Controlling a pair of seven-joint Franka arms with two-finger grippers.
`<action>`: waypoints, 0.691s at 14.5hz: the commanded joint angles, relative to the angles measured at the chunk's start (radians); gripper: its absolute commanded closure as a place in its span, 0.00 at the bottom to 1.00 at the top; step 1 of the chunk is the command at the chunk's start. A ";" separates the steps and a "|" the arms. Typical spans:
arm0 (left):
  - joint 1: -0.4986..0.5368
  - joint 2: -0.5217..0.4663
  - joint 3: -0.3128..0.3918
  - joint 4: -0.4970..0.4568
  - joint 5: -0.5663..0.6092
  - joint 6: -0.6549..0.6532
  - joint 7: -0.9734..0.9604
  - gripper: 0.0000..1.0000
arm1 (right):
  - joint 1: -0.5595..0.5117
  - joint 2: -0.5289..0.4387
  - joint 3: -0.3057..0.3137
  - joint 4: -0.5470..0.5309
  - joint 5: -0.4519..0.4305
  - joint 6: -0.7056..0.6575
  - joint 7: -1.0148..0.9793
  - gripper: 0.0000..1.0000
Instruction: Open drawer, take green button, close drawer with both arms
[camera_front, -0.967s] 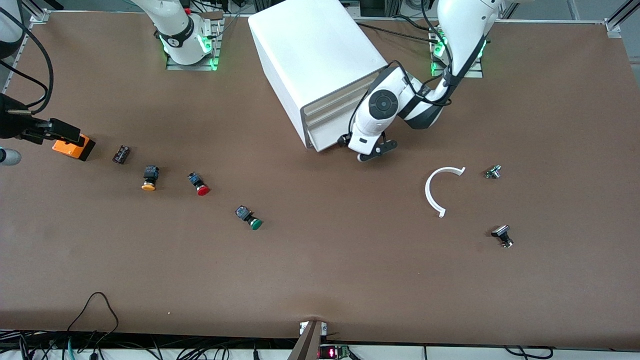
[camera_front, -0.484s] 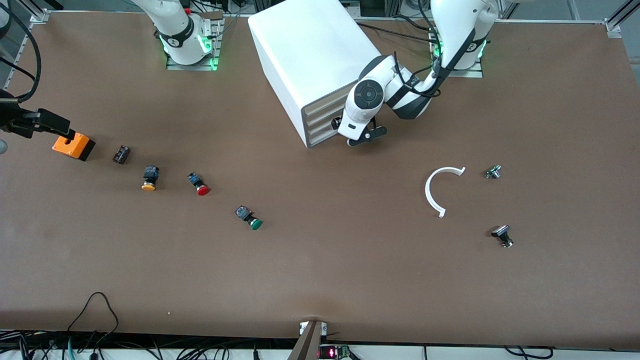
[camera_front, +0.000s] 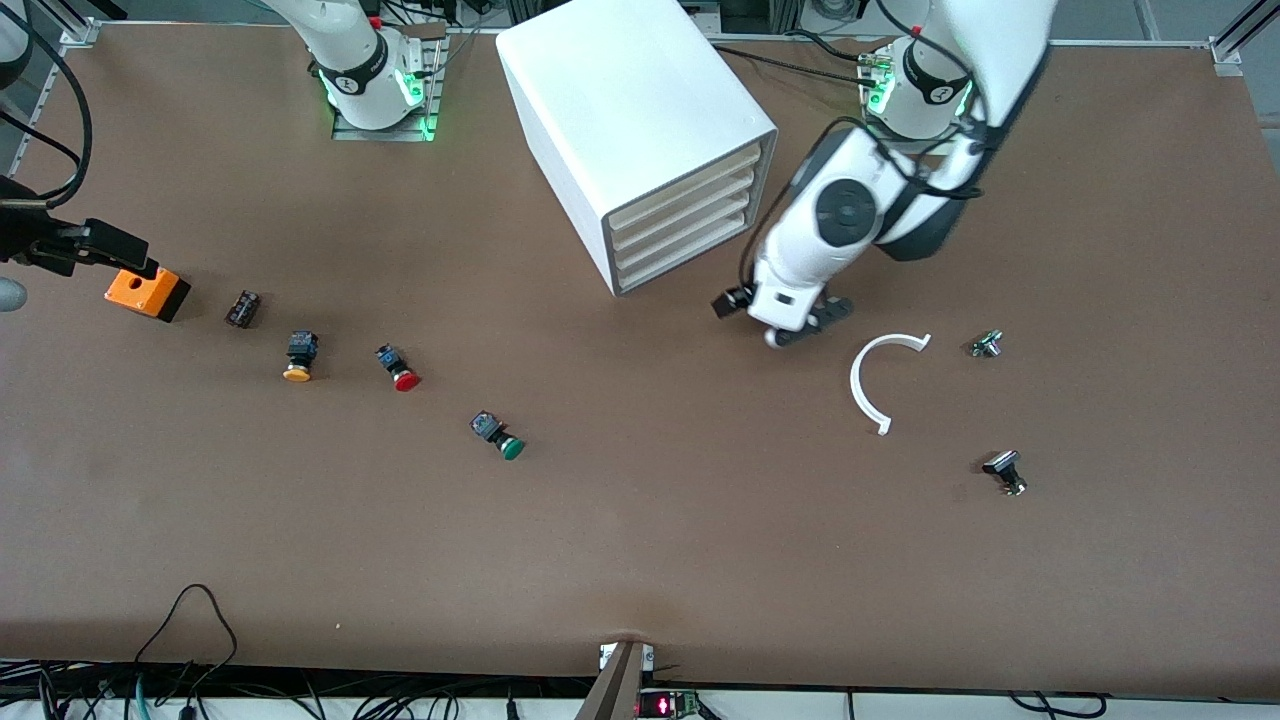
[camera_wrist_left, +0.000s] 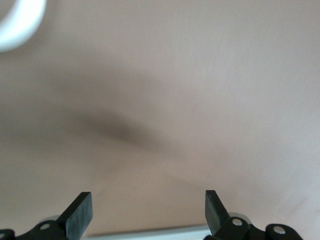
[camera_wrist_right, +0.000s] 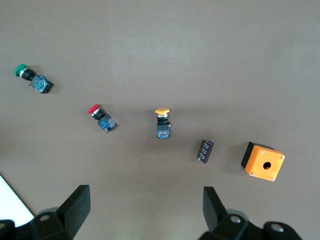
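the big white box cabinet (camera_front: 640, 130) stood near the arms' bases, its four cream-fronted drawers all pushed flush, and the lowest drawer (camera_front: 690, 262) sat shut, so nothing of its inside showed. the left arm's black two-finger gripper (camera_front: 760, 322) hung over bare brown table (camera_front: 640, 560) just off the cabinet's front, jaws spread wide and holding nothing; its wrist view showed both fingers (camera_wrist_left: 80, 212) well apart over the tabletop, with a sliver of the white curved plastic arc (camera_front: 872, 385) at the corner. the right arm's gripper (camera_front: 95, 250) was out at its own end of the table, over the small orange box with a round hole (camera_wrist_right: 263, 161), fingers (camera_wrist_right: 75, 202) wide and empty too. the green-capped push button with the blue-black body (camera_front: 499, 436) lay on its side on the open table, well apart from the cabinet and nearer the front camera. in a loose row toward the right arm's end lay the red-capped button (camera_front: 398, 369), the yellow-orange-capped button (camera_front: 299, 358), and a small dark cylinder (camera_front: 242, 309). toward the left arm's end were two small metal parts, one (camera_front: 986, 344) beside the arc, one (camera_front: 1005, 472) nearer the camera.
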 joint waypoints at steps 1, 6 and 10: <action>0.035 -0.080 0.042 0.032 -0.009 -0.113 0.173 0.01 | 0.003 -0.020 0.005 -0.020 -0.009 0.008 0.030 0.00; 0.154 -0.230 0.113 0.120 0.003 -0.371 0.564 0.01 | 0.002 -0.017 0.002 -0.017 -0.010 0.020 0.079 0.00; 0.168 -0.376 0.187 0.119 0.060 -0.520 0.759 0.01 | 0.000 -0.034 0.017 -0.044 -0.014 0.032 0.050 0.00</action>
